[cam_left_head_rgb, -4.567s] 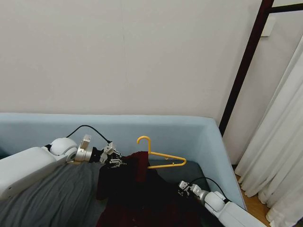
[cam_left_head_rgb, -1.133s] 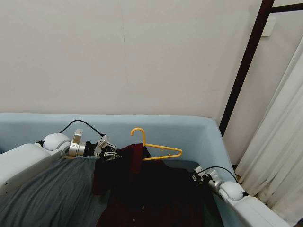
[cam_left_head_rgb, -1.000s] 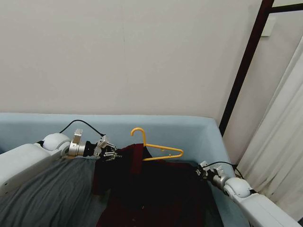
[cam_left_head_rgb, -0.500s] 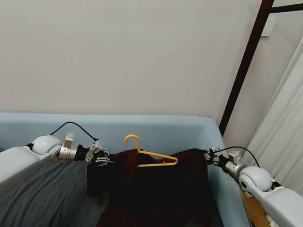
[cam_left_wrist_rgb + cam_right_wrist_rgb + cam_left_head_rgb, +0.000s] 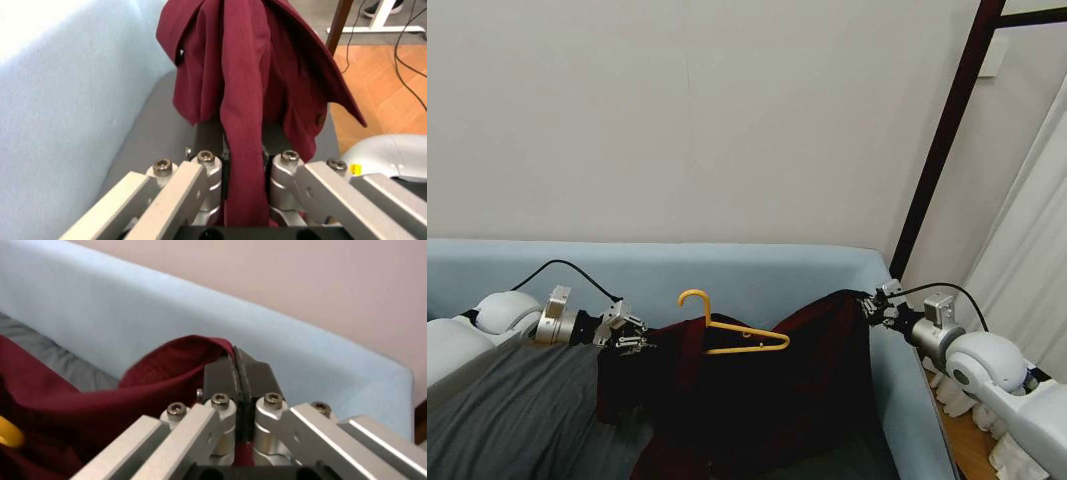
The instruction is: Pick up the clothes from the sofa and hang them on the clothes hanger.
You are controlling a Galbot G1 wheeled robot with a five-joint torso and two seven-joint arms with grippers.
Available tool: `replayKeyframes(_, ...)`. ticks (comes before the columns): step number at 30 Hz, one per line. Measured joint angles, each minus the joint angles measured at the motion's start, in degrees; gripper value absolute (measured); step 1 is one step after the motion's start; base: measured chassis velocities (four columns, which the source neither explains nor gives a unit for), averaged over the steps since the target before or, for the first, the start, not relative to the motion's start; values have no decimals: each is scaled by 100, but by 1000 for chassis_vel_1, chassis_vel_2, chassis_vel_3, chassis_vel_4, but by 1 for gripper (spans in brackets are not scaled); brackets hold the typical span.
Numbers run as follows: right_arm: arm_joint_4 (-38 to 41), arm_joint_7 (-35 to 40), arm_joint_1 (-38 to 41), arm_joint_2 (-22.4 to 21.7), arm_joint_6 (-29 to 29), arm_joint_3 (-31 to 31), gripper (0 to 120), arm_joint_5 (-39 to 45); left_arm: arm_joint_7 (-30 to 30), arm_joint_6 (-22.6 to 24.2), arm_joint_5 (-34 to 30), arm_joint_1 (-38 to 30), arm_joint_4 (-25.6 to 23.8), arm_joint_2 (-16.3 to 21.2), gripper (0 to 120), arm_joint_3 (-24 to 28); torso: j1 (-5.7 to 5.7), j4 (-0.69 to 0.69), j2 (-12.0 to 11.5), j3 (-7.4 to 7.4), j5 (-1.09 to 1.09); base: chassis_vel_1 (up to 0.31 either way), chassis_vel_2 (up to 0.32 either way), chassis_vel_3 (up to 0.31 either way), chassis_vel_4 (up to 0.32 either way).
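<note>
Garment [image 5: 762, 400], perhaps shirt, between left hand [image 5: 630, 338] and right hand [image 5: 874, 306], both clenched on it.

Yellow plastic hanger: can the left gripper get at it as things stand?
Probably not: the left gripper has its jaws shut on the dark red shirt, so they aren't free. The yellow plastic hanger lies close by, partly tucked into that shirt.

garment [image 5: 757, 400] hem: cut off below | hanger [image 5: 747, 349]: one arm under garment
</note>
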Motion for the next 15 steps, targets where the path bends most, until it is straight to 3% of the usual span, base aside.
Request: replayKeyframes(15, 1170, 454, 189, -613, -165, 208, 0, 766, -379, 130, 249, 24, -33, -240, 7, 55, -1, -3, 0, 0, 1, 0, 0, 0, 0)
